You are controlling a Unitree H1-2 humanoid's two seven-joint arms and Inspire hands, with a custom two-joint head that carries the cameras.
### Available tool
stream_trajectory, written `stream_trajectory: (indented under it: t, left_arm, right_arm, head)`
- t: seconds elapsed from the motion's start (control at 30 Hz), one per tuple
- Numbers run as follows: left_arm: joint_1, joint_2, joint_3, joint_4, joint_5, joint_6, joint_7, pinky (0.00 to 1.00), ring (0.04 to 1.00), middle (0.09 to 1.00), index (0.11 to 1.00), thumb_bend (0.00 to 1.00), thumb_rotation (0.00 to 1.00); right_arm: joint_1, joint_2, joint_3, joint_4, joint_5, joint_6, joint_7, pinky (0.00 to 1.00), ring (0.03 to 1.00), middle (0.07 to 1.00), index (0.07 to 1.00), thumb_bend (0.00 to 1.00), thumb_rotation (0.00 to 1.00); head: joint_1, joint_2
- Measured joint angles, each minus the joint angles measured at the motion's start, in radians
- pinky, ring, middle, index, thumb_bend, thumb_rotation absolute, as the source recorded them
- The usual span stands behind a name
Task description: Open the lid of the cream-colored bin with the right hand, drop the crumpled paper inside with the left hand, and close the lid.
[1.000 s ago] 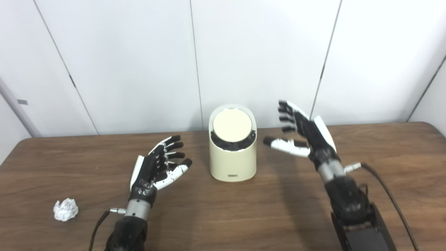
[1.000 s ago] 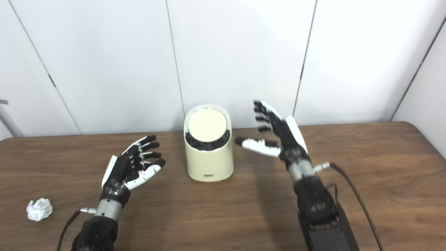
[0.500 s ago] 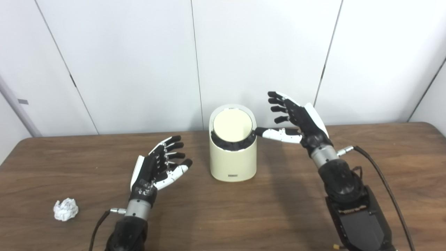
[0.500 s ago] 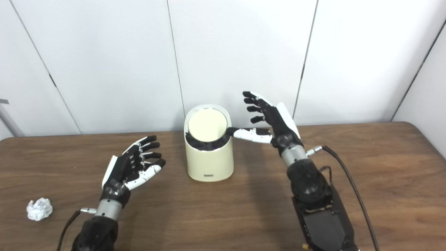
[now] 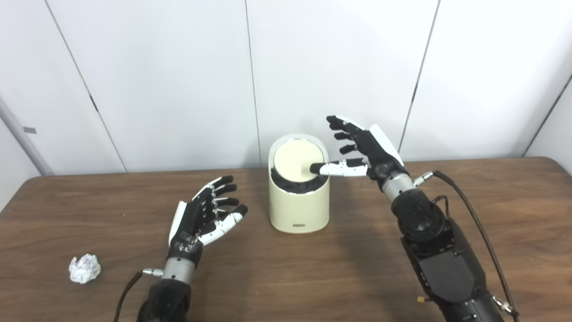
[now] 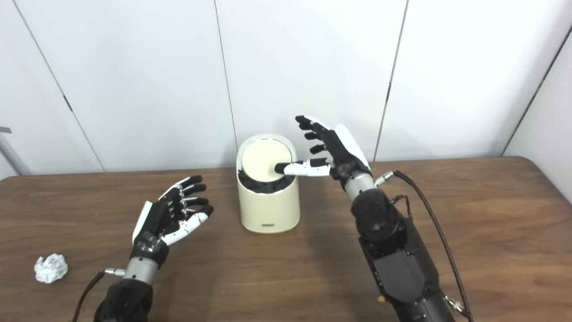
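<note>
We see the right hand [image 5: 364,150] spread and empty, its thumb tip over the round lid [image 5: 296,162] of the cream-colored bin [image 5: 298,208] — contact unclear. The left hand [image 5: 203,217] hovers slack, fingers apart, holding nothing — the crumpled paper [image 5: 84,268] lies well left on the wooden table [image 5: 313,268].

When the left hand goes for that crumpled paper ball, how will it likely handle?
The crumpled paper looks small and loosely wadded, so probably very light and easily squashed rather than stiff. Its irregular creases should give fingers purchase, so it is unlikely to slip. Lying free on the smooth table, it may skid or roll if the open left hand nudges it.
</note>
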Motion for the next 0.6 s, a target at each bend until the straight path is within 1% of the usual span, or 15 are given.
stream_trajectory:
  t: [0.1,0.23,0.27,0.4,0.5,0.6]
  left_arm:
    - [0.006,0.0,-0.001,0.0,0.0,0.0,0.004,0.53,0.692,0.796,0.824,0.63,0.18]
    - [0.009,0.0,-0.004,0.0,0.001,-0.001,0.006,0.53,0.688,0.792,0.825,0.63,0.2]
    - [0.009,0.0,-0.006,0.0,0.003,-0.002,0.006,0.53,0.688,0.791,0.825,0.63,0.2]
    - [0.009,0.0,-0.007,0.0,0.012,-0.002,0.007,0.53,0.697,0.798,0.826,0.63,0.19]
    - [0.009,-0.001,-0.007,0.0,0.012,-0.002,0.007,0.54,0.701,0.799,0.825,0.63,0.16]
    - [0.009,-0.002,-0.007,0.0,0.012,-0.002,0.007,0.54,0.698,0.797,0.828,0.64,0.19]
  right_arm:
    - [-0.003,0.0,0.008,0.005,-0.009,0.003,0.0,0.74,0.866,0.875,0.884,0.79,0.35]
    - [-0.016,0.0,0.015,0.027,-0.018,0.005,0.0,0.68,0.841,0.88,0.887,0.79,0.36]
    - [-0.019,0.0,0.018,0.031,-0.021,0.005,0.0,0.68,0.84,0.88,0.887,0.79,0.36]
    - [-0.028,0.001,0.028,0.036,-0.031,0.011,0.0,0.64,0.819,0.88,0.884,0.8,0.37]
    - [-0.033,0.003,0.038,0.038,-0.045,0.012,0.0,0.63,0.813,0.876,0.883,0.81,0.37]
    - [-0.035,0.009,0.048,0.044,-0.058,0.016,0.0,0.63,0.815,0.871,0.879,0.81,0.38]
  head:
    - [-0.003,0.0]
    - [-0.003,0.0]
    - [-0.003,0.0]
    - [-0.002,0.002]
    - [0.0,0.003]
    - [0.0,0.003]
